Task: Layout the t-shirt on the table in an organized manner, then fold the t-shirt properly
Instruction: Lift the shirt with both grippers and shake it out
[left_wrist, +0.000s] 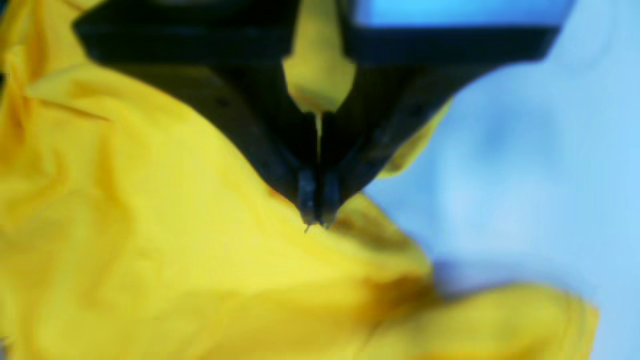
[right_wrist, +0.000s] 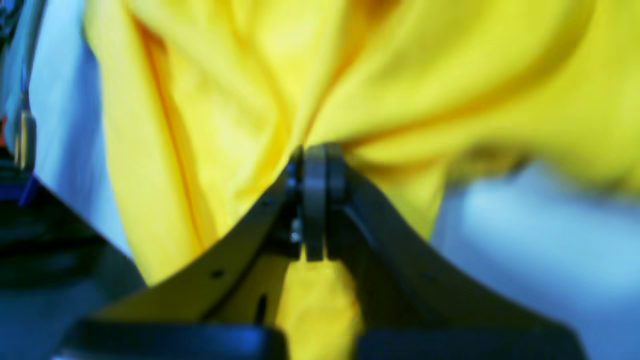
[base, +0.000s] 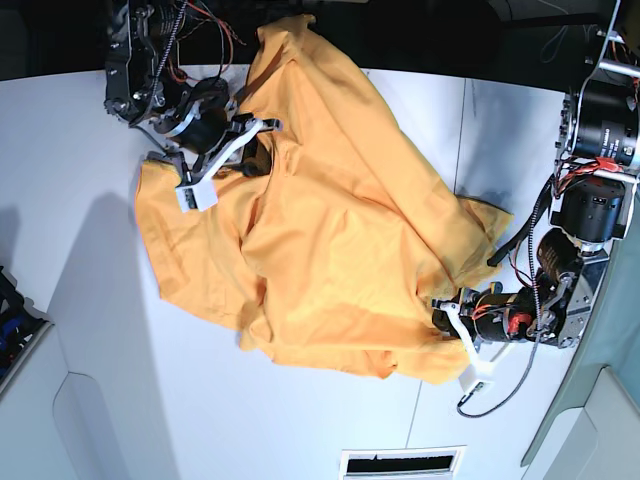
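The orange-yellow t-shirt (base: 330, 250) lies rumpled and partly bunched across the middle of the white table (base: 80, 200). Its upper part runs up to the table's back edge. My right gripper (base: 258, 150) is at the shirt's upper left. In the right wrist view that gripper (right_wrist: 315, 155) is shut, and a fold of the t-shirt (right_wrist: 225, 100) gathers at its tips. My left gripper (base: 442, 318) is at the shirt's lower right edge. Close up, the left gripper (left_wrist: 317, 220) is shut, its tips pinching the t-shirt (left_wrist: 150, 225).
A thin dark seam (base: 462, 150) crosses the table on the right. A grey-green panel (base: 610, 400) borders the right edge. A slotted vent (base: 400, 463) sits at the front edge, and dark gear (base: 15, 320) pokes in at the left.
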